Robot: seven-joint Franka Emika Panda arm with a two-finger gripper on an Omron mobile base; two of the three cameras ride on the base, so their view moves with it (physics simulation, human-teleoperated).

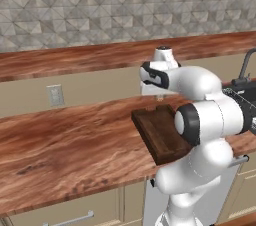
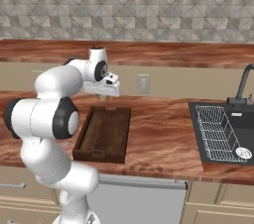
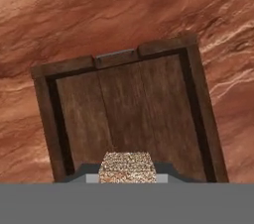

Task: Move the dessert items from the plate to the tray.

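The dessert piece, a grainy tan crumbly-looking chunk, sits pinched in the tool, jaws narrow around it, hovering above the tray near its far end. I'd guess it's light and fragile, so a gentle hold across its sides makes sense. The tray's floor is bare, and it lies flat on the wood-grain table, with a sink well off beside it.
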